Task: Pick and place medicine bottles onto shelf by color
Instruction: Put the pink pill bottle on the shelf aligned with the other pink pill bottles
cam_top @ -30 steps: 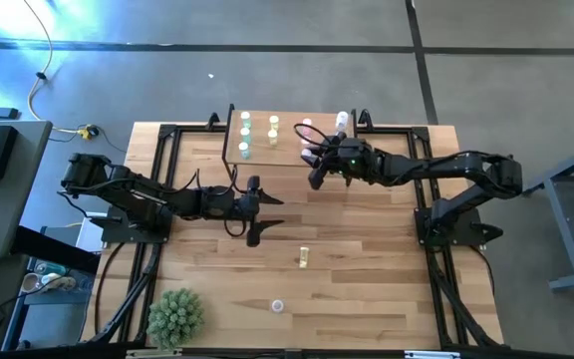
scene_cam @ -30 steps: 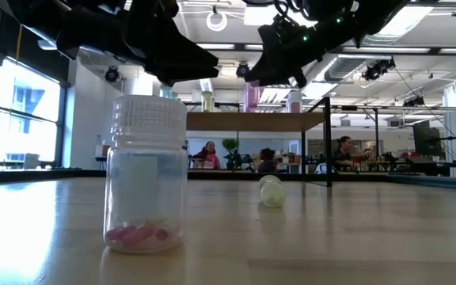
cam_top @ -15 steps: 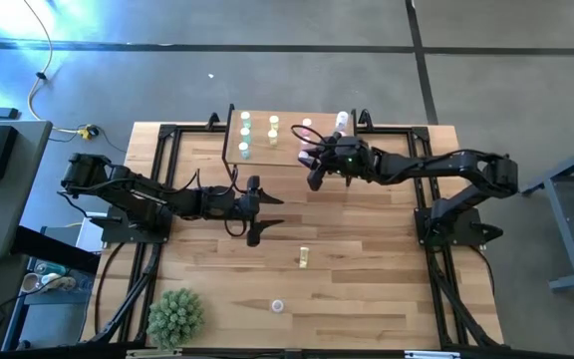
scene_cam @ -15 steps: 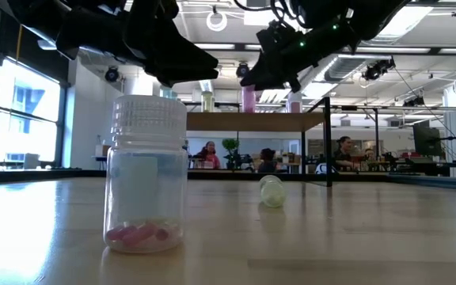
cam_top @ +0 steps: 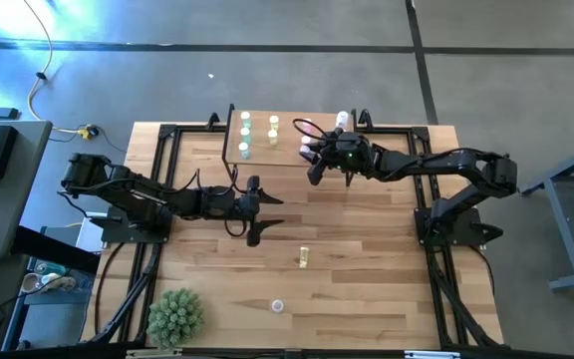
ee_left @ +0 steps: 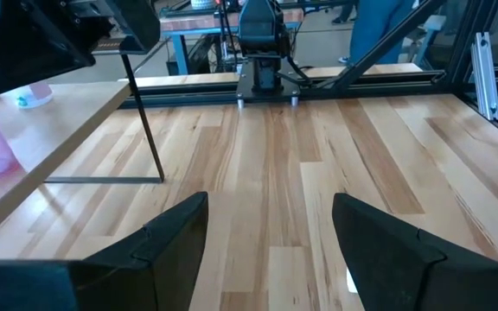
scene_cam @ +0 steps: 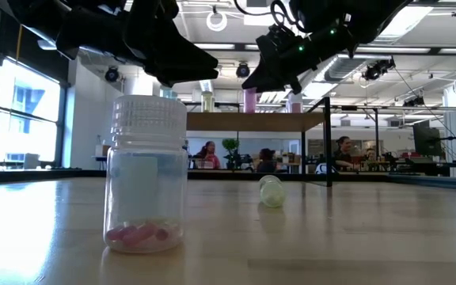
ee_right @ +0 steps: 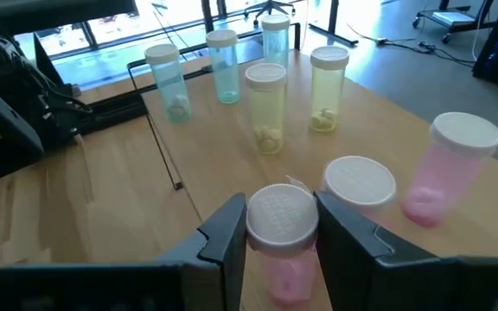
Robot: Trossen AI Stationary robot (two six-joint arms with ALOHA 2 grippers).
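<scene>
The right claw grips a clear pink bottle with a ribbed white cap above the shelf.

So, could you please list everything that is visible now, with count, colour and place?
shelf: one, light wood, table's far edge
green bottles: three, pale green, upright on shelf
yellow bottles: two, upright on shelf beside the green
pink bottles: two, on shelf
held pink bottle: one, over shelf
lying bottle: one, yellowish, mid-table
pill bottle: one, clear, pink pills, near front edge
plant ball: one, green, front-left corner
people: several, room behind
left gripper: open, above mid-table
right gripper: shut on held pink bottle
</scene>
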